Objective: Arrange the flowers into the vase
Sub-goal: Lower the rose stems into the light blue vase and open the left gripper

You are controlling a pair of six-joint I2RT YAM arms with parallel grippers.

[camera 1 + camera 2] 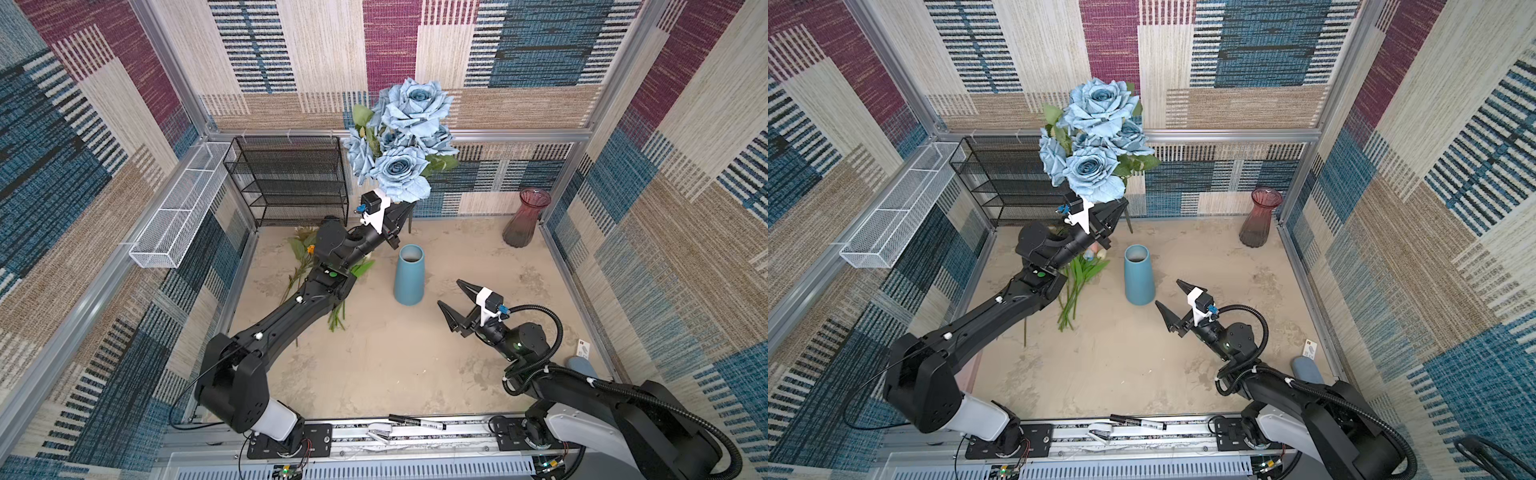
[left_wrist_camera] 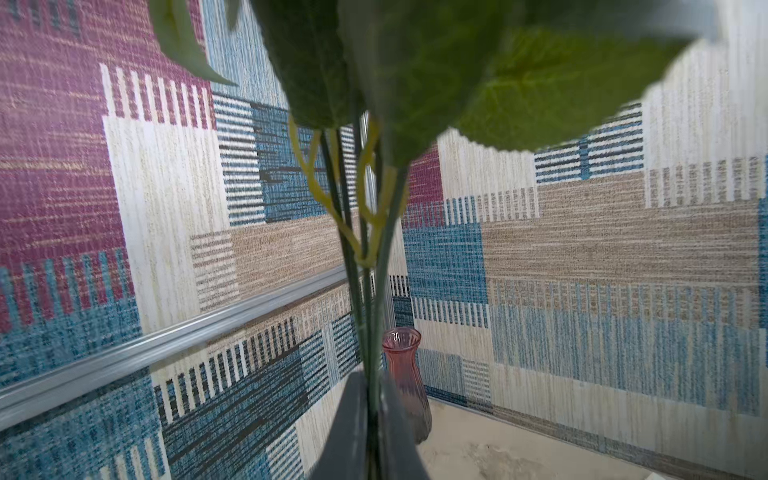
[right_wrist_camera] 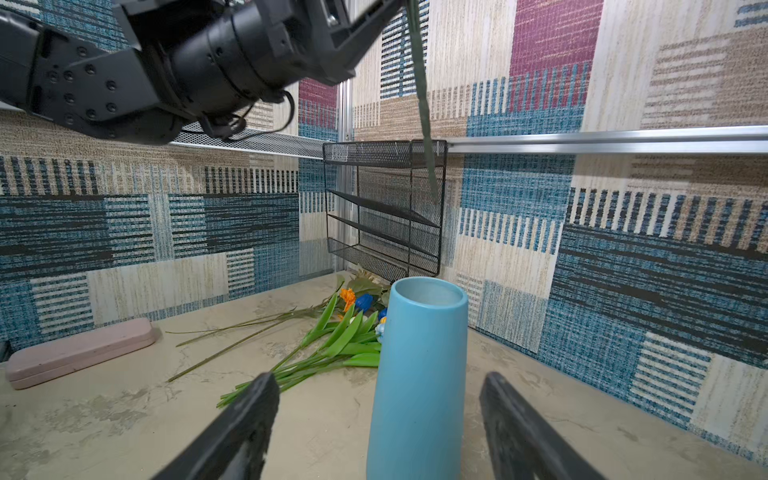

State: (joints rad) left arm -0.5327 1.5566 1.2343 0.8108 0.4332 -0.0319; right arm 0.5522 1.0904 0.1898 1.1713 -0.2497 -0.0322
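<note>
Right pincer (image 1: pixel 451 294): released, jaws spread wide, just in front of the blue vase (image 1: pixel 409 276), not touching it.
Blue vase: upright on the desk (image 1: pixel 395 365).
Loose flowers (image 3: pixel 332 349): lying on the desk left of the blue vase, partly under the left arm (image 1: pixel 291 316).
Left pincer (image 1: pixel 401 214): clenched on the roses' stems, raised behind the blue vase.
Roses (image 1: pixel 409 141): dusty-blue bunch held aloft, stem ends clear of the blue vase.
Red vase (image 1: pixel 525 220): far right of the blue vase.
Rack (image 1: pixel 291 178): far left of it.

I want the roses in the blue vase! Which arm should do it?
Left. The left gripper is shut on the roses by their stems, up near the blue vase. The right gripper is open and empty.
</note>
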